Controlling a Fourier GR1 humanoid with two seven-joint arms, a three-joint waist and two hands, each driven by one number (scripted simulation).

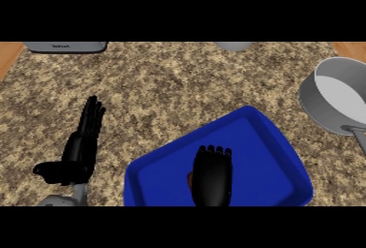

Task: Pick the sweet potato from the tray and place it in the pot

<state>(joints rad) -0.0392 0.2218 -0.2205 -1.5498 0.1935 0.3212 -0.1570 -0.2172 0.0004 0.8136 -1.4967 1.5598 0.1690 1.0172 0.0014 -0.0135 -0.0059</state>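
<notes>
Nearest, right hand [212,179], matte black, comes in from the lower edge over the blue tray [275,160], back of hand up, fingers [214,150] pointing away and bent down at the tips. Under its left side a small brown-orange sliver shows, the sweet potato [189,179], lying in the tray and mostly hidden by the hand; cannot tell if the fingers actually close on it or just cover it. Tray is one piece, glossy blue, roughly rectangular with rounded corners and a raised rim, turned so one corner points away. Left hand [82,140] at the view's left, black too, fingers straight and together pointing away, thumb sticking out to the left near the grey wrist; it holds nothing, well apart from the tray. Counter [178,82] is speckled brown-beige granite-like stone with wooden strips at both far corners. Farther out, right side, one round grey metal pot [336,99], pale smooth inside, handle running toward the lower right, near the tray's far right edge but not touching. At the far edge, one grey boxy appliance [66,46] on the left and one small grey rounded object [234,46], both cut off.
</notes>
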